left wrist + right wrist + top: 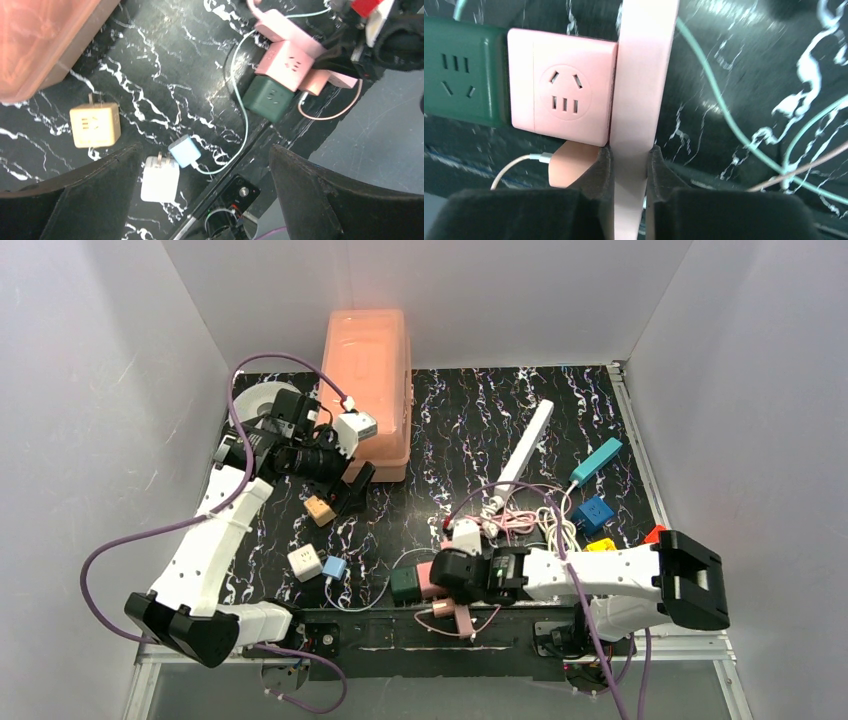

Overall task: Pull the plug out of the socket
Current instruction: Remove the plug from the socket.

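Light: bright, even, from above | Shadows: soft, faint | Glare: pale sheen on table | Blur: right wrist view smeared at right edge (veining streaked) | Foreground: soft-focus in wrist views

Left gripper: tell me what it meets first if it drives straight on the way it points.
Probably the bare table top beyond the small blue charger, which lies on the table almost midway between the fingers of the open left gripper. Depth is unclear; the white adapter beside it could come first.
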You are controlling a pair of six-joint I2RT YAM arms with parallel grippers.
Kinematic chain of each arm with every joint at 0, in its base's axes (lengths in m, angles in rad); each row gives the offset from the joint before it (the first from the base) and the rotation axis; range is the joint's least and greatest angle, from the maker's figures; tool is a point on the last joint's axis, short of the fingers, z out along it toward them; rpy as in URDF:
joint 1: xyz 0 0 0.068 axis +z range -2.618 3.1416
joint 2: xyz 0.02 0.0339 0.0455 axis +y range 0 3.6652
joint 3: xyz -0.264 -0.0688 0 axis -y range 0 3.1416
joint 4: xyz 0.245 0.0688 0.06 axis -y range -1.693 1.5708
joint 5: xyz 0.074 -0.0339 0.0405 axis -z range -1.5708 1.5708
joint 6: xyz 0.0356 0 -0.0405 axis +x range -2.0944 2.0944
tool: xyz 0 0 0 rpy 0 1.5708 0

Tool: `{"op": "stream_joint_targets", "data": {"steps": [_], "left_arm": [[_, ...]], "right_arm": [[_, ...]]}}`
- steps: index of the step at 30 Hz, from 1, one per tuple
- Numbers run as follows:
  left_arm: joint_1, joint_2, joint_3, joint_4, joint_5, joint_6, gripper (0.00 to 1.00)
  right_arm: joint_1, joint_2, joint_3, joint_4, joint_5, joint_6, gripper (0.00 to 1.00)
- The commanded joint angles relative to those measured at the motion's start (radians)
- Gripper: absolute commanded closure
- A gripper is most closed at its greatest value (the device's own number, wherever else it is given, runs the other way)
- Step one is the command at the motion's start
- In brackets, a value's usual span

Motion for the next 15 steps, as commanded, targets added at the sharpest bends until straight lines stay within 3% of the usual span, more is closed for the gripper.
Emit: {"op": "stream_joint_targets", "data": {"steps": [1,5,10,15], "left_arm": [[-0.014,-0.056,-0.002,0.1,0.108,-0.037,0.02],[-0.121,-0.063,-0.05,0.139,0.109,-0.01,0.02],[-0.238,-0.153,-0.271,0.388,0.125,0.023,0.02],[-0.339,-0.122,-0.396,0.553,0.059,0.077,0.02]], "right_arm": [[-0.153,-0.108,-0.028,0.102,0.039,-0.116,0.99],[-0.274,-0.153,-0.029,0.173,0.001,-0.238,0.99],[-0.304,-0.066,0.053,0.193,-0.011,-0.318,0.99],[-0.325,0.005,0.064,0.268,-0.023,-0.316,0.99]]}}
